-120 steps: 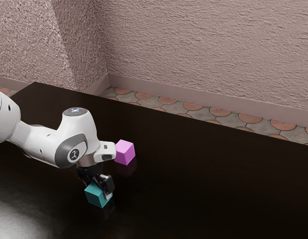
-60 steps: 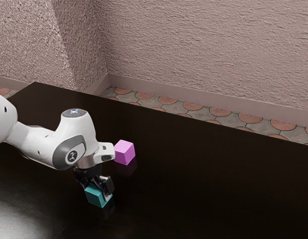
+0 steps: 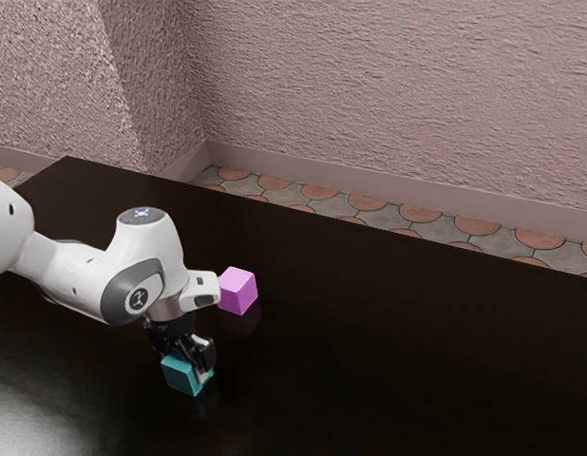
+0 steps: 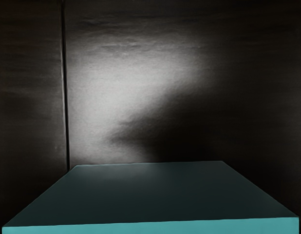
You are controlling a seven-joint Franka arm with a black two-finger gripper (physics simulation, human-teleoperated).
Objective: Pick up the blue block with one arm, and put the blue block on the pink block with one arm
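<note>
Dark tabletop meets a rough pinkish wall. At lower left of the frame the pincer sits low over the blue block; whether it grips yet I cannot tell. The pink block stands near, up and right. Best to close squarely on opposite faces, then lift straight up.
</note>
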